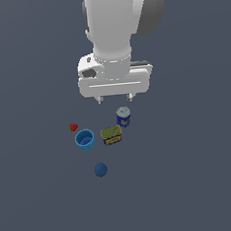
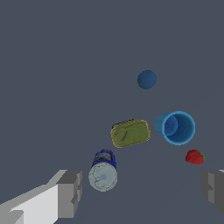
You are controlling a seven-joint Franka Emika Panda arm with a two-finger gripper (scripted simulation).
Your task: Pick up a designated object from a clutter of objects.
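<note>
The white arm hangs over a plain grey worktop (image 1: 41, 203). No edges or corners of the worktop show. Its gripper (image 1: 115, 99) is up in the air, above the things and touching none of them. The two fingers (image 2: 70, 192) are spread wide apart and hold nothing.

Five small things sit close together below the arm. The can (image 1: 123, 117) is dark blue with a pale grey lid and a label on its side. It stands upright. In the exterior view it is just below the fingers. In the wrist view the can (image 2: 103, 171) shows between the two fingers, nearer to one of them than to the other.

A flat yellow tin (image 1: 111, 134) lies just beside the can. In the exterior view, a light-blue cup (image 1: 85, 139) stands on the tin's left, with its open mouth facing up. A tiny red berry (image 1: 73, 126) sits near the cup, on the side away from the tin. A dark-blue ball (image 1: 101, 170) sits a bit apart from the others, on the far side of the cup and tin from the arm.
</note>
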